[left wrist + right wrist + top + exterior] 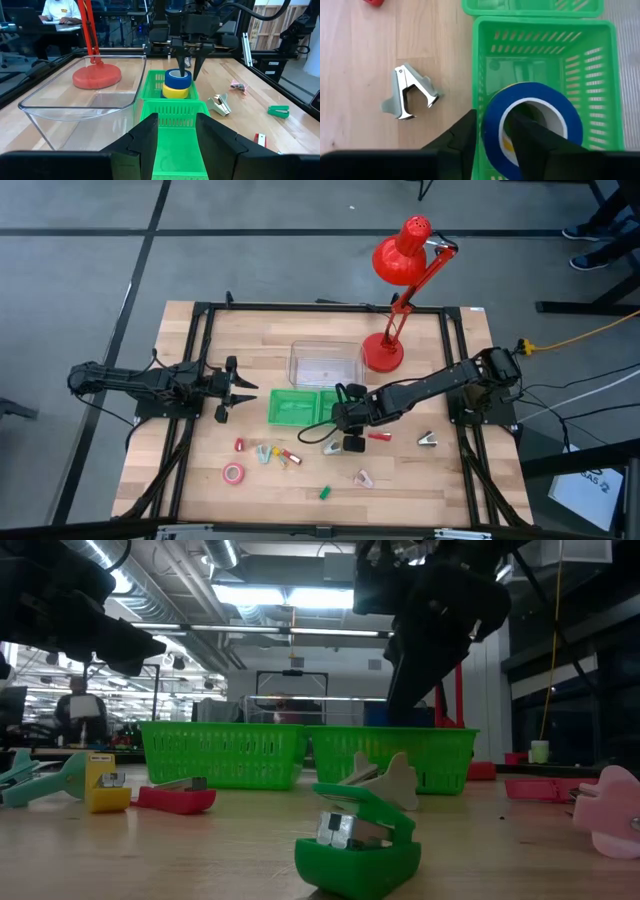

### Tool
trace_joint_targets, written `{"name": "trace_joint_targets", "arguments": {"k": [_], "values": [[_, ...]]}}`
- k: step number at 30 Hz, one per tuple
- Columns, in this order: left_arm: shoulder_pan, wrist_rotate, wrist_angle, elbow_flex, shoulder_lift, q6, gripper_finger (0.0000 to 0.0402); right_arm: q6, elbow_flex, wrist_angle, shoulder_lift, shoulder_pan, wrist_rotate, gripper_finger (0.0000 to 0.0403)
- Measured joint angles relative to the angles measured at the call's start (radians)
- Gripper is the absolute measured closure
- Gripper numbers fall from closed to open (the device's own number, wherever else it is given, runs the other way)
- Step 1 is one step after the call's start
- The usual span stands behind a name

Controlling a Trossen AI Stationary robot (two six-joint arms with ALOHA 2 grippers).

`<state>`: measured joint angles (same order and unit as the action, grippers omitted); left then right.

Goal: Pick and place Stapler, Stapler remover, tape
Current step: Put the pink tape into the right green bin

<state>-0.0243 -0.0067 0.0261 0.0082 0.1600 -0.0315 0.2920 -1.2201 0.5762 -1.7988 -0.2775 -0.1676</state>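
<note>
A blue tape roll [532, 95] lies on a yellow roll [175, 92] inside the right green basket [600, 75]. My right gripper [492, 117] hangs over that basket, opening around the blue roll's wall. A silver staple remover [410, 95] lies on the wood beside the basket's near side. A pink tape roll [233, 474], a red stapler [378, 436] and a green stapler [360, 840] lie on the near part of the table. My left gripper [177, 135] waits open at the table's left, level with the left green basket [290, 406]. My right gripper has the blue roll's wall [492, 132] on its near side between its fingers, one finger in the hollow centre and one [198, 67] outside. It comes from above, pointing down. The roll lies flat on the yellow roll in the basket.
A clear plastic tub [325, 363] stands behind the baskets, and a red desk lamp [385, 352] at the far right. Small clips and coloured pieces [275, 453], a pink remover [363, 477] and a metal clip [427, 440] are scattered near the front edge.
</note>
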Motion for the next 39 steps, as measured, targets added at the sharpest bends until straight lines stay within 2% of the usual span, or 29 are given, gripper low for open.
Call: {"name": "trace_joint_targets", "arguments": {"k": [4,9,18,25,27,30,35,39], "values": [[0.000,0.000,0.000,0.000,0.000,0.000,0.0272,0.016,-0.002,0.012,0.000,0.002,0.006,0.0257],[0.000,0.000,0.000,0.000,0.000,0.000,0.0272,0.015,-0.068,0.128,0.000,0.003,0.011,0.0241],[0.000,0.000,0.000,0.000,0.000,0.000,0.0272,0.012,-0.254,0.259,-0.001,-0.001,0.011,0.0247],[0.000,-0.013,0.026,0.000,0.000,-0.002,0.0272,-0.081,-0.405,0.305,0.000,-0.002,0.014,0.0247],[-0.001,-0.015,0.062,0.000,0.000,-0.072,0.0272,-0.091,-0.436,0.308,-0.001,-0.001,0.013,0.0247],[-0.001,0.027,0.162,0.000,0.000,-0.304,0.0272,-0.091,-0.468,0.307,0.000,0.005,0.013,0.0247],[-0.001,0.021,0.298,0.000,0.000,-0.690,0.0272,-0.094,-0.489,0.303,0.000,0.007,0.010,0.0247],[-0.001,-0.018,0.356,0.000,-0.001,-0.864,0.0272,-0.087,-0.489,0.308,-0.001,0.007,0.010,0.0247]]}}
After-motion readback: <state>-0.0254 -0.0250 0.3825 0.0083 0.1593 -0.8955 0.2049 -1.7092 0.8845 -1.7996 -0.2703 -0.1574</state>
